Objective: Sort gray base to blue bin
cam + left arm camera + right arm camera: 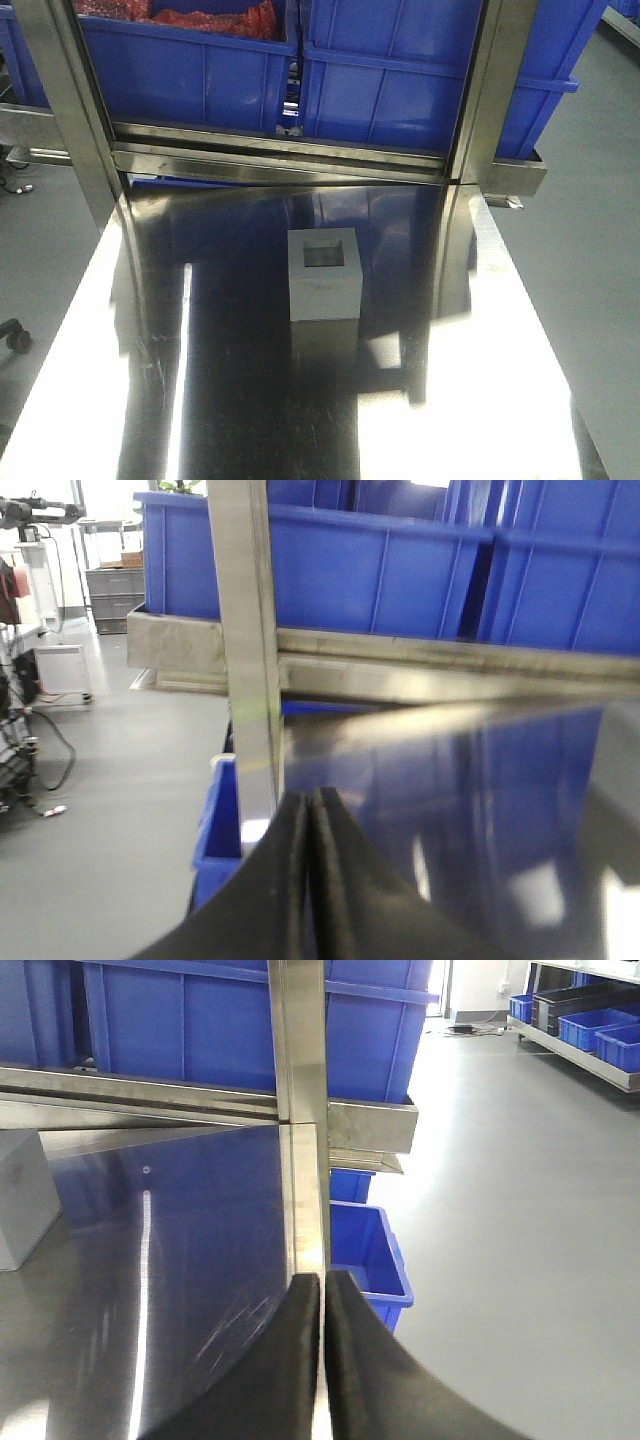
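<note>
The gray base (324, 275) stands upright in the middle of the shiny steel table (200, 400), its square recess facing up. Part of it shows at the left edge of the right wrist view (22, 1198). Blue bins (395, 75) stand in a row on the raised shelf behind the table; they also show in the left wrist view (340, 575). My left gripper (313, 805) is shut and empty over the table's left edge. My right gripper (323, 1285) is shut and empty over the table's right edge. Neither gripper shows in the front view.
Two steel uprights (75, 100) (495, 90) flank the shelf rail (280, 160). The left bin (185, 60) holds red items. Lower blue bins sit beside the table on the floor, one at left (222, 820) and one at right (365, 1250).
</note>
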`<state>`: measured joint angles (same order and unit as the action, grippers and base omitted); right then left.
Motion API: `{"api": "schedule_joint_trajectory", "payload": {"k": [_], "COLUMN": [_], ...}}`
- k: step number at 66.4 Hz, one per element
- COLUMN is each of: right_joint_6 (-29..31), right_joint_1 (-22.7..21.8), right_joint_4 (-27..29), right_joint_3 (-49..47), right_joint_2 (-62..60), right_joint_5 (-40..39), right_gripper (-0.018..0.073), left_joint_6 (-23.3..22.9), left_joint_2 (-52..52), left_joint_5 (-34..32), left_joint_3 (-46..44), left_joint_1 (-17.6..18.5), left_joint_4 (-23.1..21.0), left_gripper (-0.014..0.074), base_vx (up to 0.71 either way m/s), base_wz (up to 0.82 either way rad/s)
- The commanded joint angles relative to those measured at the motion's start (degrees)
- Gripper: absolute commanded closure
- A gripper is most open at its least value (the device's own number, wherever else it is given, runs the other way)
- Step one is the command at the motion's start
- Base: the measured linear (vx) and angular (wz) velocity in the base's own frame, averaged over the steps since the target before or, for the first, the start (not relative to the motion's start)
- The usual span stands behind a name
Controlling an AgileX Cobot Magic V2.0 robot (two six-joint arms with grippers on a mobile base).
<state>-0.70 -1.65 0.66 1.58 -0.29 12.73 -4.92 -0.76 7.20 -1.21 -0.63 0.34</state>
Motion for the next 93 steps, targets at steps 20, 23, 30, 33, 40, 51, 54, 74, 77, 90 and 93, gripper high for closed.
{"api": "schedule_joint_trajectory", "payload": {"k": [20,23,30,33,40,51,54,74,77,90,93], "right_joint_6": [0.7,0.7,0.7,0.7,0.7,0.7,0.7,0.7,0.7,0.7,0.7], "right_joint_1": [-0.15,-0.15,-0.15,-0.15,-0.15,-0.15,-0.15,-0.15,-0.15,-0.15,-0.15], "right_joint_4": [-0.26,-0.26,-0.26,-0.26,-0.26,-0.26,-0.26,-0.26,-0.26,-0.26,-0.26], "right_joint_3": [0.12,0.12,0.12,0.12,0.12,0.12,0.12,0.12,0.12,0.12,0.12], "right_joint_2": [1.03,1.03,1.03,1.03,1.03,1.03,1.03,1.03,1.03,1.03,1.03], "right_joint_5": [-4.14,-4.14,-4.14,-4.14,-4.14,-4.14,-4.14,-4.14,-4.14,-4.14,-4.14], "right_gripper": [0.0564,0.0564,0.0564,0.0564,0.0564,0.0564,0.0564,0.0564,0.0564,0.0564,0.0564], "left_joint_6": [8.6,10.31,10.61,10.61,10.53,10.49,10.49,10.42,10.03,18.82,21.73], "left_joint_2": [18.5,21.31,26.2,27.04,27.31,27.19,27.19,27.25,27.32,31.97,34.41], "left_joint_5": [13.16,14.66,15.25,15.1,15.02,15.02,14.94,12.47,11.71,13.73,15.12], "left_joint_3": [-26.51,-28.44,-30.64,-30.94,-30.89,-30.89,-30.89,-30.89,-30.89,-35.15,-37.51], "left_joint_1": [-0.13,-0.13,-0.13,-0.13,-0.13,-0.13,-0.13,-0.13,-0.13,-0.13,-0.13], "left_joint_4": [-0.34,-0.34,-0.34,-0.34,-0.34,-1.64,-2.5,-8.89,-9.38,-12.3,-14.07], "left_gripper": [0.0603,0.0603,0.0603,0.0603,0.0589,0.04,0.0302,-0.0124,-0.013,-0.0083,-0.0069], "base_vx": [0.0,0.0,0.0,0.0,0.0,0.0,0.0,0.0,0.0,0.0,0.0], "base_wz": [0.0,0.0,0.0,0.0,0.0,0.0,0.0,0.0,0.0,0.0,0.0]}}
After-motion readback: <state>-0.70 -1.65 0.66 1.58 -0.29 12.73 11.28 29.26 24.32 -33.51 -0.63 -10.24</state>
